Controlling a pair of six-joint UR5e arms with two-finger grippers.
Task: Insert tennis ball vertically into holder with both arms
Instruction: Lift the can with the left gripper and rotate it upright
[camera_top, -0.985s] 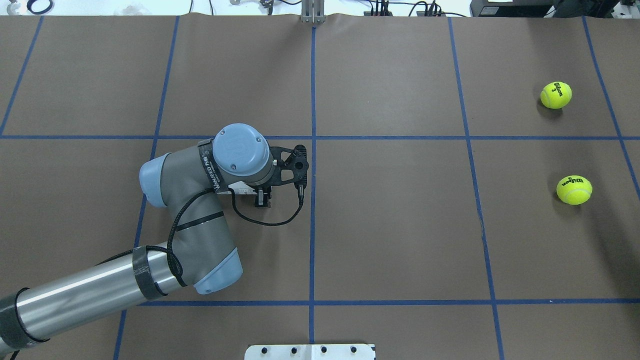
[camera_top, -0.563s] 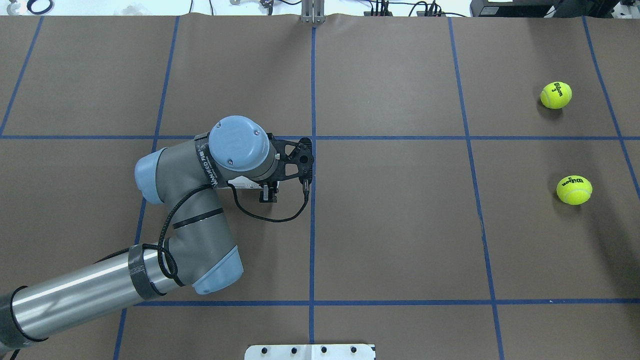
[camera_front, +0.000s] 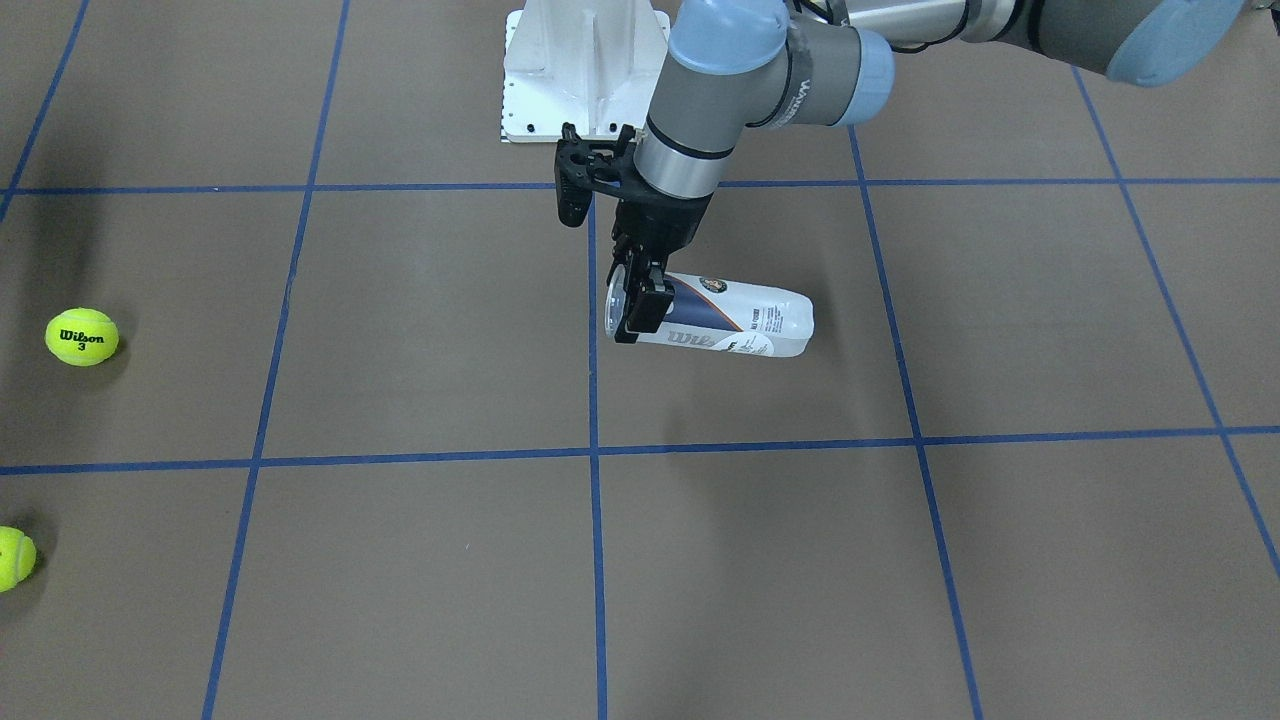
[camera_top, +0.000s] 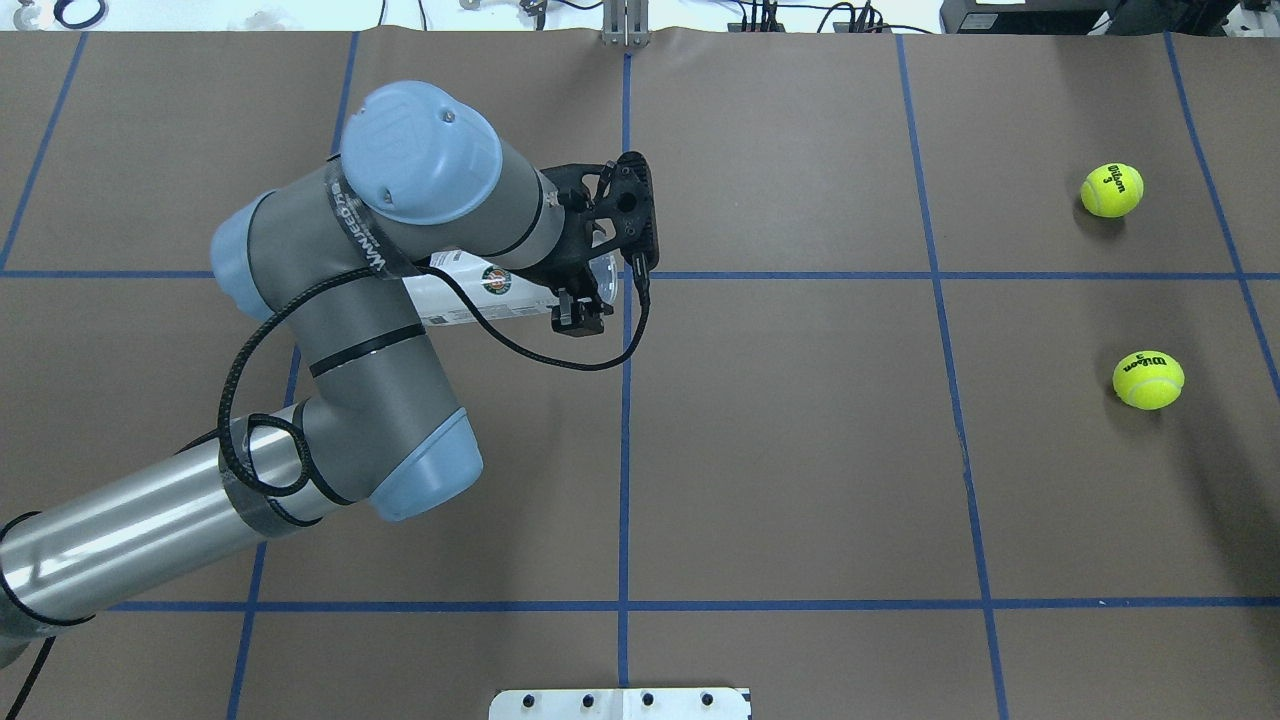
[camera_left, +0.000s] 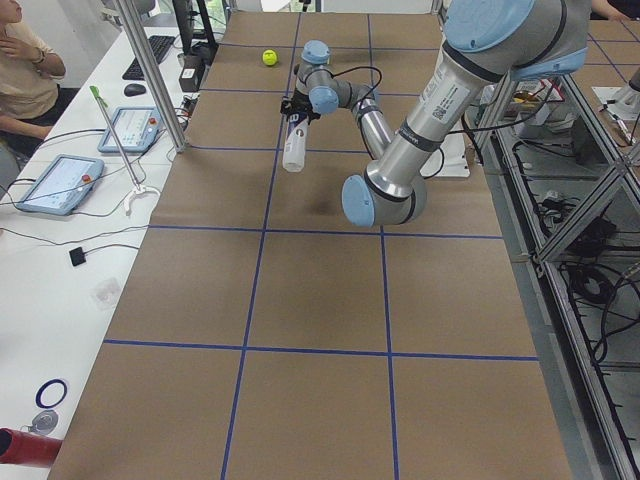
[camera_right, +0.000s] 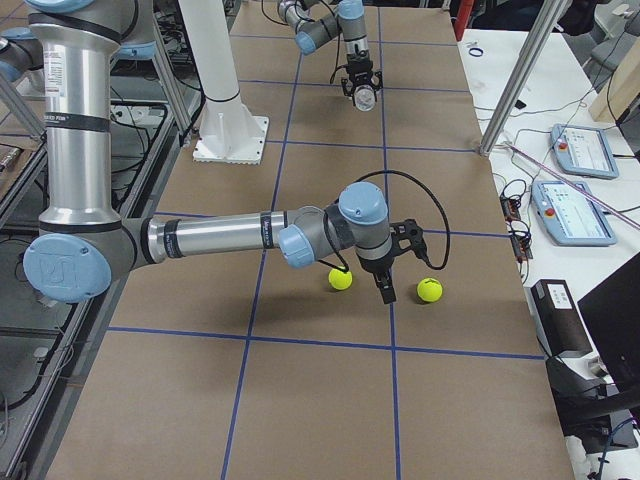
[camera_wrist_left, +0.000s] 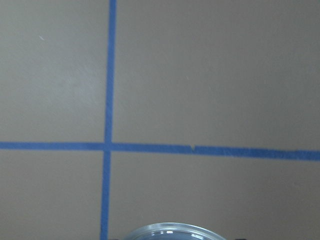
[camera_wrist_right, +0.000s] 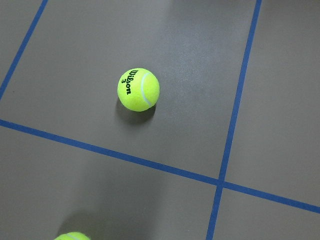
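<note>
My left gripper (camera_front: 636, 303) is shut on the holder (camera_front: 735, 320), a clear can with a white and navy label, gripping it near its metal-rimmed mouth. The can hangs roughly level above the table, its closed end towards my left. It partly shows under the wrist in the overhead view (camera_top: 455, 297), and its rim (camera_wrist_left: 170, 231) edges the left wrist view. Two tennis balls (camera_top: 1112, 190) (camera_top: 1149, 379) lie at the far right. My right gripper (camera_right: 385, 288) hovers to the right of them (camera_right: 341, 279) (camera_right: 429, 290). I cannot tell if it is open or shut.
The white bolted pedestal (camera_front: 585, 70) stands at the table's near edge by my base. Blue tape lines grid the brown table cover. An operator's desk with tablets (camera_left: 55, 185) runs along the far side.
My left arm has risen and swung away from my base, lifting the holder off the table with it. The can now shows from under the wrist. The balls have not moved.
</note>
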